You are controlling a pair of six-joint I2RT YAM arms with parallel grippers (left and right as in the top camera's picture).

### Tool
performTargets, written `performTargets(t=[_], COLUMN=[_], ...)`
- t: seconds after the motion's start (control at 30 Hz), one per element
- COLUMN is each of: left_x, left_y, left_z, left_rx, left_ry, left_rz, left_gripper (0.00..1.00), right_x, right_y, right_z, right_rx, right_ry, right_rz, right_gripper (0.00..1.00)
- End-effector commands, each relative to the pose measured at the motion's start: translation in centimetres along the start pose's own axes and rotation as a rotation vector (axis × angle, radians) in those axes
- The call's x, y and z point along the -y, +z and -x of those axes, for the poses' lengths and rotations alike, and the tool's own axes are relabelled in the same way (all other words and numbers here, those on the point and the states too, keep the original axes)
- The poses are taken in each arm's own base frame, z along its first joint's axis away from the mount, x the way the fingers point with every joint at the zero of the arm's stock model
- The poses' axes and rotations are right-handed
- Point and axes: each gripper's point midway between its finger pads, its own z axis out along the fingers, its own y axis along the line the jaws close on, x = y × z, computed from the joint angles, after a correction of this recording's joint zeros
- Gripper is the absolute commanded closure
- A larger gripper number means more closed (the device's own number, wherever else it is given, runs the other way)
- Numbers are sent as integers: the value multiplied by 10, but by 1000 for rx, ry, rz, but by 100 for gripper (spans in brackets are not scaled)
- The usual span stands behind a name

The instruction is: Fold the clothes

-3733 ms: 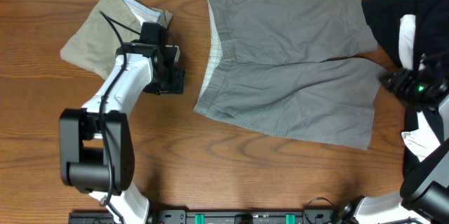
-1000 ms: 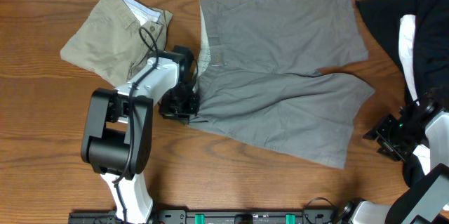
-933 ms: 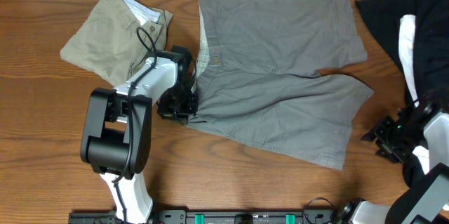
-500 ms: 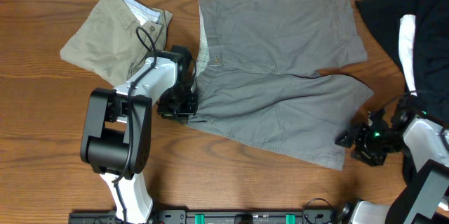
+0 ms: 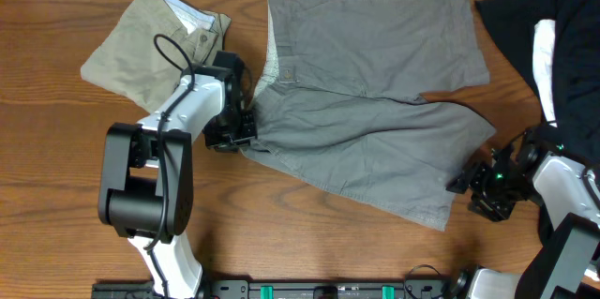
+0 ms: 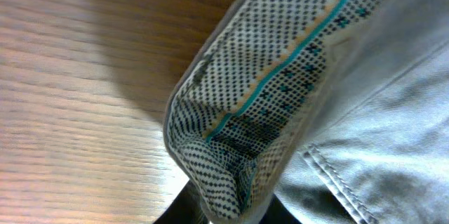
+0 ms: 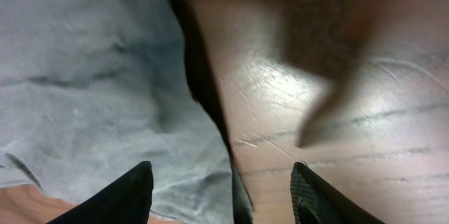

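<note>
**A:** How far along are we?
**B:** Khaki shorts [image 5: 141, 51] lie folded at left. Grey shorts [image 5: 375, 102] are spread mid-surface [image 5: 56, 177], unfolded.
**A:** Our hands?
**B:** Right hand [image 7: 221, 189] is open and empty at the hem. Left hand [image 5: 239, 133] is at the waistband, grip unclear. Black and white garments [image 5: 572, 37] are left.

White arm shells [image 5: 184, 112], black joints [image 5: 131, 213], looped black cable [image 5: 167, 46]

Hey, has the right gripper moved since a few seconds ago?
Yes. The right gripper has moved away from the black garment, toward the table's near edge, to the grey shorts' lower leg hem.
</note>
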Motion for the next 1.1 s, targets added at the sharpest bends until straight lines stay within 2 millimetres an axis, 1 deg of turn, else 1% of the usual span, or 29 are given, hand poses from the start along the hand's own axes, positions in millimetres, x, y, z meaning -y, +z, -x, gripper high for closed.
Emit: performTargets(t=[0.0, 0.07, 0.2, 0.3, 0.4, 0.43, 0.53, 0.63, 0.73, 0.8, 0.87, 0.97, 1.07], left_x=[-3, -3, -3, -3, -3, -3, -3, -3, -3, -3, -3, -3, -3], left_y=[-8, -8, -8, -8, -8, -8, -8, -8, -8, -8, -8, -8, -8], left_z=[2, 2, 3, 3, 3, 3, 3, 3, 3, 3, 4, 4, 4], left_rx=[24, 24, 26, 28, 28, 28, 28, 28, 28, 29, 32, 32, 32], left_ry=[-47, -47, -47, -46, -46, -46, -46, -46, -46, -46, -45, -45, -45], left_rz=[-1, -1, -2, -3, -3, -3, -3, -3, -3, -3, -4, -4, -4], left_gripper=[77, 75, 70, 70, 69, 69, 68, 68, 68, 68, 68, 68, 68], right_x=[-6, -10, -16, -21, -9, -5, 3, 7, 2, 0, 4, 8, 10], right_y=[1, 2, 5, 9, 12, 12, 14, 16, 16, 19, 22, 32, 37], right_z=[-2, -3, -9, -15, -21, -23, -37, -44, -48, -52, -57, -65, -68], right_rx=[5, 1, -15, -30, -44, -51, -97, -123, -139, -155, -168, -174, -172], right_ry=[-5, -16, -98, -168, -199, -185, -152, -152, -148, -143, -129, -62, -7], right_rz=[9, 12, 3, -15, -118, -147, -174, -182, -151, -133, -136, -130, -127], right_gripper=[38, 36, 31, 28, 24, 24, 24, 27, 29, 32, 35, 39, 47])
